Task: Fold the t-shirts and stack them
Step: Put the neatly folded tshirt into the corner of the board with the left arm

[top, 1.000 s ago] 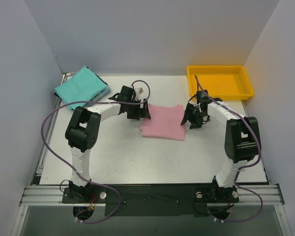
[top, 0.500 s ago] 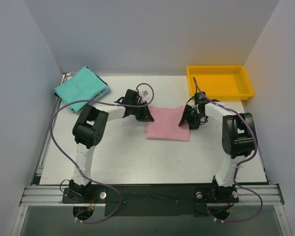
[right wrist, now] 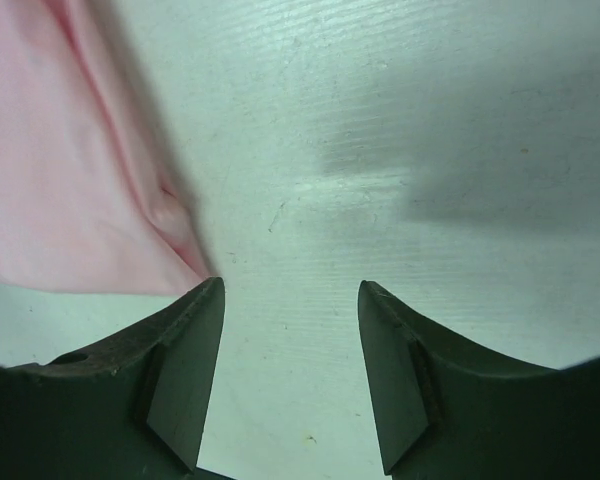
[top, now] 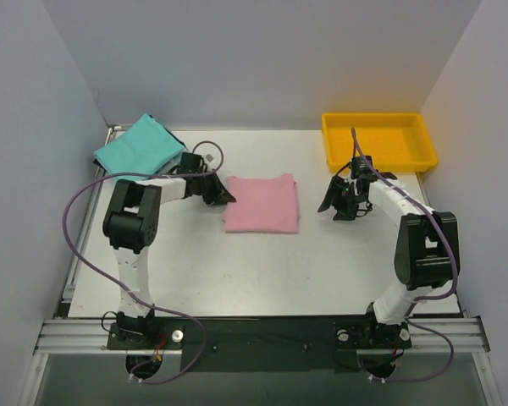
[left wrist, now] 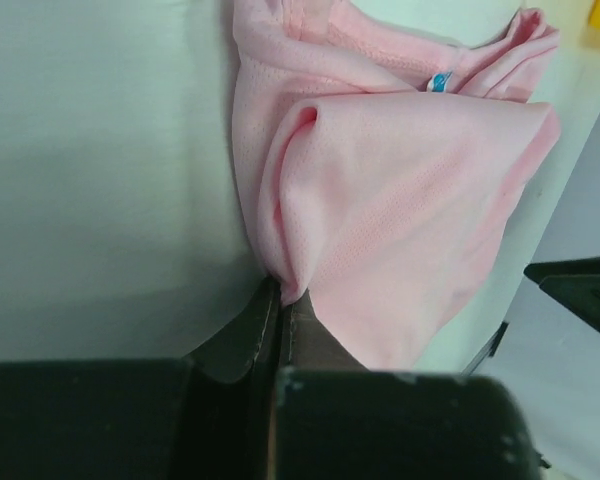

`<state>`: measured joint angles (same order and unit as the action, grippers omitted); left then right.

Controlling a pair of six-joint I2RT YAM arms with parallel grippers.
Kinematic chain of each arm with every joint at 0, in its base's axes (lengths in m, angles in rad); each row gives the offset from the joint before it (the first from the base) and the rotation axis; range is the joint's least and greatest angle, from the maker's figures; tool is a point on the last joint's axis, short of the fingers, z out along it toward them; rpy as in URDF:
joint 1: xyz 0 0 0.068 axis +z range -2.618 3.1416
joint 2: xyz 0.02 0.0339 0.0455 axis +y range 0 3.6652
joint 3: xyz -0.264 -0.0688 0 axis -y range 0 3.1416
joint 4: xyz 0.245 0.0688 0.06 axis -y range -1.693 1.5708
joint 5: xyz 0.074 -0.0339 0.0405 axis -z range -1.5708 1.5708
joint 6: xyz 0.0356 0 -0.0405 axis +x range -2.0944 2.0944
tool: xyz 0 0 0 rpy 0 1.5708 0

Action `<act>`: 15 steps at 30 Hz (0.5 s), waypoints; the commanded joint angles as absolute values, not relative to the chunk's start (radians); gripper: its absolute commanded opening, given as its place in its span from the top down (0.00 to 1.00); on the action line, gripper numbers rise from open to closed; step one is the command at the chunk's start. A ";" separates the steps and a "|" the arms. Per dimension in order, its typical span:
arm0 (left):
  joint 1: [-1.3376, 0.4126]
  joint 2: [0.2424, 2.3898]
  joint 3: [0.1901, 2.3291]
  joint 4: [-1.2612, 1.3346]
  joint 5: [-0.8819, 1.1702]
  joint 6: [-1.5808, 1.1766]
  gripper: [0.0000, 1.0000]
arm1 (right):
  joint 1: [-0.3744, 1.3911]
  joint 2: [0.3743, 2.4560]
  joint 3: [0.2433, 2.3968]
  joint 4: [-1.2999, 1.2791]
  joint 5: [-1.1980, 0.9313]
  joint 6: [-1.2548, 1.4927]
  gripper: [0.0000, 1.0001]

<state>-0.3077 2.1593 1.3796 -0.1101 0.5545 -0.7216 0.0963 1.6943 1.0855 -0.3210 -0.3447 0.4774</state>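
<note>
Since the earlier frame, pink tee (top: 261, 203) has shifted toward 9 o'clock; it lies near table (top: 237, 271) centre. Left gripper (top: 223, 196) is pressed together, pinching the tee's 9 o'clock edge. Right gripper (top: 339, 205) stands spread over bare table at the tee's 3 o'clock. Teal tee (top: 140, 145) lies at 10 o'clock.

The light pink t-shirt (top: 261, 203) is plain, unprinted pink with a fine mesh weave and a small bright blue tag (left wrist: 438, 81). At ten o'clock on the white table (top: 262, 271), the teal-green t-shirt (top: 140, 145) is plain too, with the dark edge of a blue t-shirt (top: 185, 155) showing beneath it. At one o'clock, the tray (top: 378, 117) is solid yellow. The left arm (top: 131, 275) and right arm (top: 395, 292) are white and black, with purple cables (top: 66, 222).
</note>
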 commanded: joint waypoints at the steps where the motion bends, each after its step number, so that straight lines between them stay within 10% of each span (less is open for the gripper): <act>1: -0.161 2.028 1.198 -0.118 0.482 -0.810 1.00 | 0.127 1.663 1.107 -0.391 -0.345 0.439 0.48; 8: -0.046 1.879 0.970 -0.195 0.413 -0.815 1.00 | 0.307 1.721 1.189 -0.377 -0.357 0.452 0.48; 11: -0.049 1.844 0.942 -0.309 0.390 -0.737 0.57 | 0.379 1.775 1.235 -0.342 -0.390 0.486 0.48; 15: -0.052 1.807 1.034 -0.558 0.278 -0.559 0.31 | 0.448 1.841 1.278 -0.304 -0.406 0.529 0.48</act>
